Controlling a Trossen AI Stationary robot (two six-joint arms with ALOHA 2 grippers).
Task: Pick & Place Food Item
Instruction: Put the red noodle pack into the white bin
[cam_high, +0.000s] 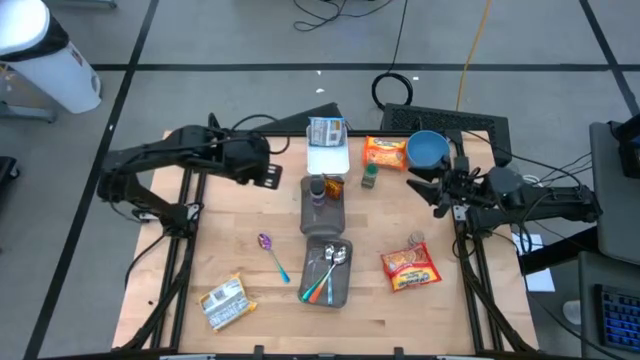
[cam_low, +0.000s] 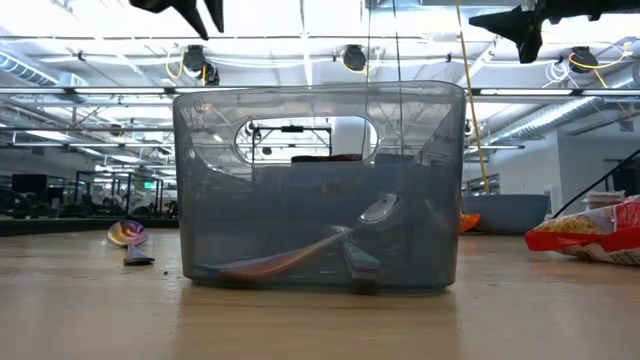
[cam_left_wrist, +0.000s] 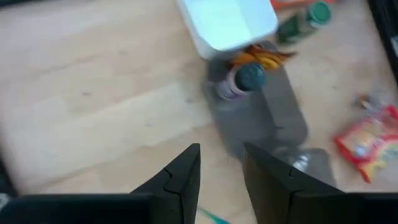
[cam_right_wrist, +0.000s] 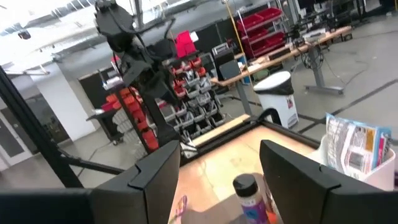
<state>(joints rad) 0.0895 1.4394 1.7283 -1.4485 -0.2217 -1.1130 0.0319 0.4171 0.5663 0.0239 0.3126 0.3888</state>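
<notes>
Left gripper (cam_high: 268, 172): raised above the table's left rear area, to the left of the bottle. In the left wrist view its two dark fingers (cam_left_wrist: 180, 180) stand apart with a narrow gap between them and nothing in that gap.
Right gripper (cam_high: 432, 190): raised over the table's right side, just in front of the blue bowl. In the right wrist view its fingers (cam_right_wrist: 155, 171) are spread wide with nothing between them.
Red snack packet (cam_high: 411, 267): lying flat on the table at front right, in front of the right gripper and well apart from both grippers.
Orange snack packet (cam_high: 384, 151): lying at the rear, between the white container and the blue bowl.
Blue bowl (cam_high: 427, 150): at rear right, just beside the orange snack packet.
White container (cam_high: 327, 157): at rear centre, with a printed pouch (cam_high: 326, 130) standing at its far edge.
Bottle (cam_high: 317, 188): upright, dark cap, at table centre just in front of the white container.
Small green-capped jar (cam_high: 370, 176): in front of the orange snack packet.
Grey bin (cam_high: 327, 288): translucent, front centre; it holds metal spoons and coloured-handled cutlery.
Purple spoon (cam_high: 271, 252): on the table to the left of the grey bin, not touching it.
Silver-wrapped packet (cam_high: 224, 303): at front left, well apart from the other items.
Table (cam_high: 230, 225): light wood top.
</notes>
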